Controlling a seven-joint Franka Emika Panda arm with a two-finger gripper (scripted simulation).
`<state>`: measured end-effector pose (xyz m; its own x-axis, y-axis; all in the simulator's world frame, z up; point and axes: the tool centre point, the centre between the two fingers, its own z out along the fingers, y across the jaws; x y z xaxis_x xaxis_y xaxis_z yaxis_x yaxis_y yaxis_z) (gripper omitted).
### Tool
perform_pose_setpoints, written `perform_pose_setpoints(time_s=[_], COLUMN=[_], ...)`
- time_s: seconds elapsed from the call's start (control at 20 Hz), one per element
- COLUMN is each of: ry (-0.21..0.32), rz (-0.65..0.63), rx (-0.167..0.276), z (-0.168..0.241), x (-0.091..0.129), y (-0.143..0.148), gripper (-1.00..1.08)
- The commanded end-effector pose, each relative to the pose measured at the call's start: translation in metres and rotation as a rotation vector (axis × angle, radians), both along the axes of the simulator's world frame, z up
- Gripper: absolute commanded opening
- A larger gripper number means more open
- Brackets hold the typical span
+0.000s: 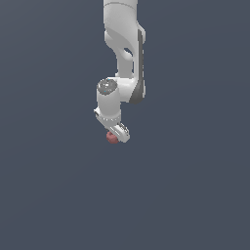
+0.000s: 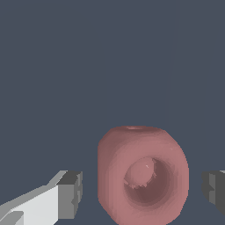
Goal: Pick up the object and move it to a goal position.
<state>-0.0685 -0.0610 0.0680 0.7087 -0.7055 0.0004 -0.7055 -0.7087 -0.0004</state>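
Exterior view, arm: the white arm reaches down from the top of the frame, wrist bent, with the gripper (image 1: 116, 133) low over the plain grey worktop (image 1: 195, 195).
Exterior view, object: the red-pink object (image 1: 113, 138) sits right at the gripper's tip, half hidden by it; contact cannot be told from here.
Wrist view, object: it (image 2: 143, 173) is a rounded, blocky lump with a deep hollow in its near face and a small knob inside, sitting between the two fingers (image 2: 70, 194).
Wrist view, jaws: spread wider than the object, a clear gap on each side, holding nothing.
Handling: probably light and stiff; the matte skin should not slip much.
Hold: best across the two outer side walls at mid-height, avoiding the hollow face; rounded corners could let it roll if pinched off-centre.
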Motion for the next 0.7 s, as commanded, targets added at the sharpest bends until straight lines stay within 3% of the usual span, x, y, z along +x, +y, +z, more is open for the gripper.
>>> perform_pose_setpoints(time_s=[0.0, 0.35, 0.4, 0.65], ry=[0.001, 0.001, 0.001, 0.001], rz=[-0.001, -0.003, -0.003, -0.003], rx=[0.0, 0.0, 0.0, 0.0], z=[-0.012, -0.027, -0.027, -0.027], x=[-0.001, 0.0, 0.0, 0.0], y=[0.0, 0.0, 0.0, 0.0], gripper=[1.0, 1.0, -1.0, -1.0])
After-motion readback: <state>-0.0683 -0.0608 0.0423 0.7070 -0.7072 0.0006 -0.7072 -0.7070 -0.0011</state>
